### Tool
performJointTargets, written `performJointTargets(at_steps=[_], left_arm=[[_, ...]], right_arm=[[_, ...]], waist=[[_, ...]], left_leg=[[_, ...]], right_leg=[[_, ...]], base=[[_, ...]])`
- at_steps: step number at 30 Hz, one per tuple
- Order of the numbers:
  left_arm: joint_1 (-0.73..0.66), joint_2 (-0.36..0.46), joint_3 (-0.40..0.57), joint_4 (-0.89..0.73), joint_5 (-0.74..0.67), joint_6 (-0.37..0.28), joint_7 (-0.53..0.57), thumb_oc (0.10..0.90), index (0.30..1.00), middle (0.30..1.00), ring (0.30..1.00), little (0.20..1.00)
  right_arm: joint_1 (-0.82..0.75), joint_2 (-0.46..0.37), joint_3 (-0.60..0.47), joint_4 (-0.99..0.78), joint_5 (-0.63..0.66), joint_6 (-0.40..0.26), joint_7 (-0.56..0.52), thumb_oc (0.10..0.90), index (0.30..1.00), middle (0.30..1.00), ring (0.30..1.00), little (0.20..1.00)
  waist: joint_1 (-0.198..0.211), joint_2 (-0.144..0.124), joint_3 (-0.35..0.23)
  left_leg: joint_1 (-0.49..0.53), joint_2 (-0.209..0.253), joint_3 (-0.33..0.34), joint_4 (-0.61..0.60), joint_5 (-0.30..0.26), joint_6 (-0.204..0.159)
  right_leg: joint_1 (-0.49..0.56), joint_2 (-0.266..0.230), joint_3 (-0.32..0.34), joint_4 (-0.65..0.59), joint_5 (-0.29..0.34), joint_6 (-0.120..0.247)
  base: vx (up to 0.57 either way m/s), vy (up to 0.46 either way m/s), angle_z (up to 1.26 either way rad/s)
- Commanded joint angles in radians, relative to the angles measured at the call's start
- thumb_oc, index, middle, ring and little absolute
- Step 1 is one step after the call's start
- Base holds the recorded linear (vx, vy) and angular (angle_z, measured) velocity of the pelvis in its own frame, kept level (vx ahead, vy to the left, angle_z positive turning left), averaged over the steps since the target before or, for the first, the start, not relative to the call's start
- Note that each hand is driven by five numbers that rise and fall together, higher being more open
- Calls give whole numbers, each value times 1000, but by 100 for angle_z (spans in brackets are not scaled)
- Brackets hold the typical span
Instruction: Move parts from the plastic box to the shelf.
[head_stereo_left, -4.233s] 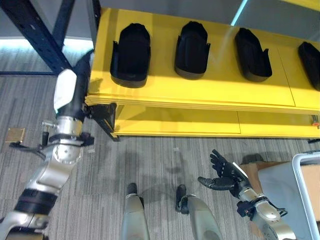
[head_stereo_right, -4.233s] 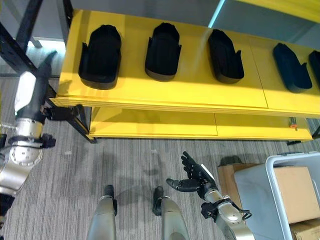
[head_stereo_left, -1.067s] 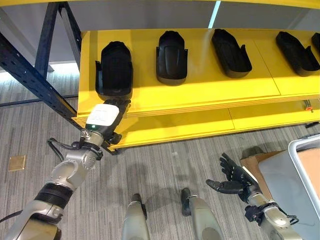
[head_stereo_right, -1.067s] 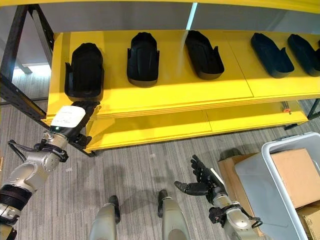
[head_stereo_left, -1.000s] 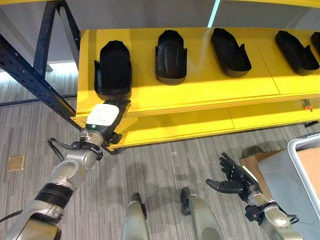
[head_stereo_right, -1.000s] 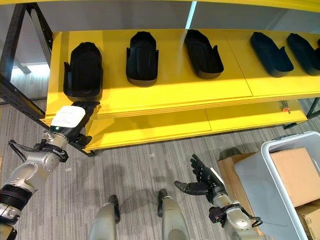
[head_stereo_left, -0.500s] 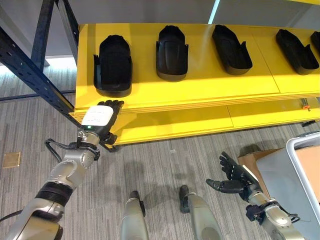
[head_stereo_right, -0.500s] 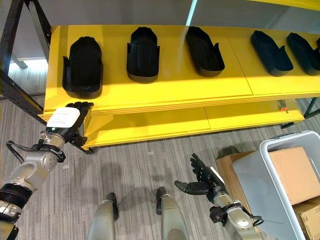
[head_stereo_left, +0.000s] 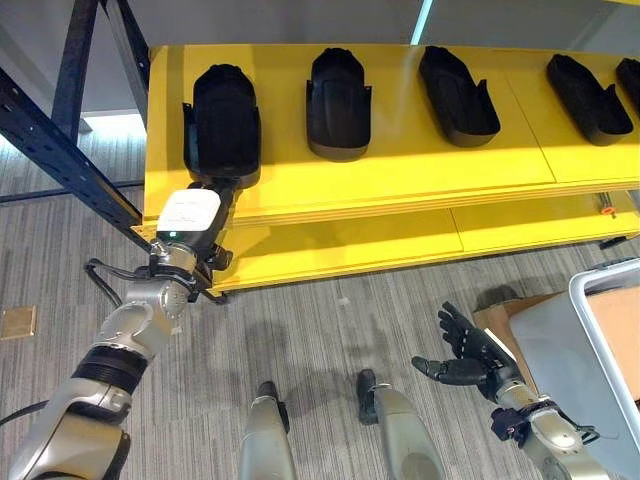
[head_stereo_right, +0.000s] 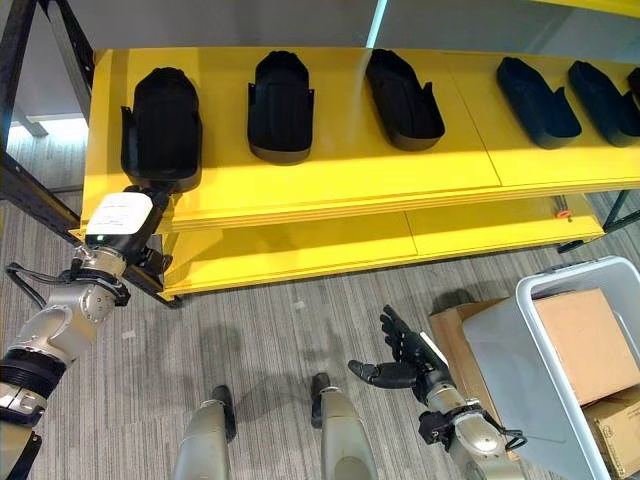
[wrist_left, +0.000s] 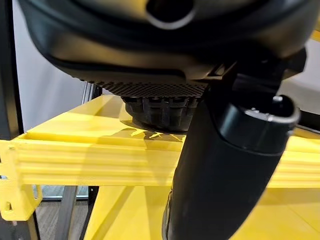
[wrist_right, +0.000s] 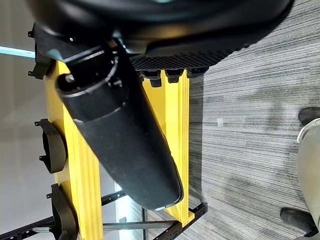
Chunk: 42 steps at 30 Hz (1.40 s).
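Note:
Several black moulded parts lie in a row on the yellow shelf (head_stereo_left: 400, 170). The leftmost part (head_stereo_left: 222, 120) is nearest my left hand (head_stereo_left: 192, 215), which reaches over the shelf's front edge. Its fingers are straight and their tips meet that part's near end. In the left wrist view the thumb (wrist_left: 225, 165) stands before the part (wrist_left: 162, 112), which rests on the shelf board. My right hand (head_stereo_left: 468, 358) hovers low over the carpet at the right, open, palm inward, holding nothing. The grey plastic box (head_stereo_right: 500, 350) stands at the far right.
A cardboard box (head_stereo_right: 585, 345) sits inside the plastic box, and flat brown cardboard (head_stereo_right: 445, 325) lies beside it on the floor. A dark steel upright (head_stereo_left: 60, 120) frames the shelf's left end. A lower yellow shelf level (head_stereo_left: 340, 250) runs beneath the top board.
My left hand has moved forward over the shelf edge until its fingertips reach the leftmost part. The right hand has stayed in place. The view has shifted slightly.

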Motion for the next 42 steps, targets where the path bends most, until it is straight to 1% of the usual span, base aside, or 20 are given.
performJointTargets(at_steps=[1,13,16,21,25,31,38,41,42], left_arm=[[-138,23,-12,-2,-20,-10,94,900,1000,1000,1000,1000],[-208,-3,-50,85,-66,1,99,900,1000,1000,1000,1000],[-236,-8,-64,118,-83,5,104,900,1000,1000,1000,1000],[-270,8,-74,139,-91,8,109,900,1000,1000,1000,1000],[-304,20,-83,166,-103,7,117,900,1000,1000,1000,1000],[-326,24,-94,179,-109,6,118,900,1000,1000,1000,1000],[-327,32,-94,155,-116,1,118,900,1000,1000,1000,1000],[-286,33,-66,96,-118,-7,114,900,1000,1000,1000,1000],[-243,29,-32,48,-132,-15,111,900,1000,1000,1000,1000]], right_arm=[[10,-69,-38,-100,12,-78,9,900,1000,1000,1000,1000],[12,-84,-37,-101,17,-80,10,900,1000,1000,1000,1000],[15,-91,-36,-102,15,-80,11,900,1000,1000,1000,1000],[19,-93,-34,-102,16,-82,13,900,1000,1000,1000,1000],[23,-97,-32,-96,19,-87,17,900,1000,1000,1000,1000],[23,-98,-28,-95,21,-88,17,900,1000,1000,1000,1000],[25,-100,-25,-97,24,-88,20,900,1000,1000,1000,1000],[24,-95,-26,-96,24,-88,20,900,1000,1000,1000,1000],[25,-89,-32,-96,23,-87,18,900,1000,1000,1000,1000]], waist=[[-1,24,-85],[-13,15,-82],[-17,16,-77],[-20,16,-80],[-21,15,-78],[-24,17,-79],[-22,18,-77],[-19,17,-75],[-13,17,-69]], left_leg=[[5,72,-43,-52,41,-13],[-21,75,-44,-33,41,-14],[-25,77,-43,-18,32,-13],[-34,78,-41,-20,37,-13],[-39,81,-41,-3,27,-13],[-42,80,-38,-1,27,-13],[-44,80,-38,-1,26,-13],[-49,77,-40,-5,32,-12],[-48,77,-42,1,25,-12]], right_leg=[[57,-76,48,-84,44,86],[28,-70,52,-70,47,85],[18,-68,58,-55,41,84],[3,-67,63,-55,47,84],[-5,-65,66,-42,42,84],[-9,-65,67,-40,43,84],[-10,-65,67,-40,43,84],[-12,-67,65,-43,48,83],[-9,-66,65,-39,41,82]], base=[[0,0,0],[0,0,-1],[9,11,-6],[2,4,-4],[0,0,0],[0,0,0],[0,0,0],[0,0,0],[0,0,0]])
